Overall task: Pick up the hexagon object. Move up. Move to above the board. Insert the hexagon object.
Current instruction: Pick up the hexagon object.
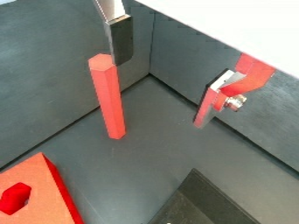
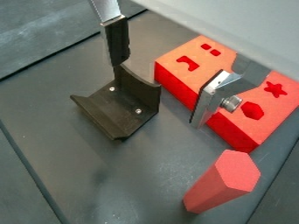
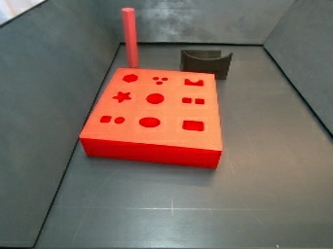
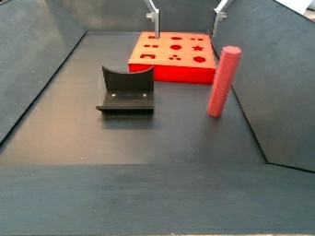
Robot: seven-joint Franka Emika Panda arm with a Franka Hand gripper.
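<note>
The hexagon object (image 4: 222, 82) is a red-pink rod standing upright on the dark floor, just off a corner of the board (image 4: 180, 57); it also shows in a side view (image 3: 129, 37) and in both wrist views (image 1: 107, 96) (image 2: 225, 182). The board (image 3: 172, 136) is a flat bright red block with shaped holes. My gripper (image 4: 187, 18) hangs open high above the floor beside the board, apart from the rod. In both wrist views the gripper (image 1: 163, 87) (image 2: 159, 92) has nothing between its fingers (image 1: 121, 39) (image 2: 214, 96).
The fixture (image 4: 127, 90) (image 3: 205, 63) (image 2: 117, 109), a dark bracket, stands on the floor beside the board. Grey walls (image 4: 264, 83) enclose the floor on the sides, and the rod stands close to one of them.
</note>
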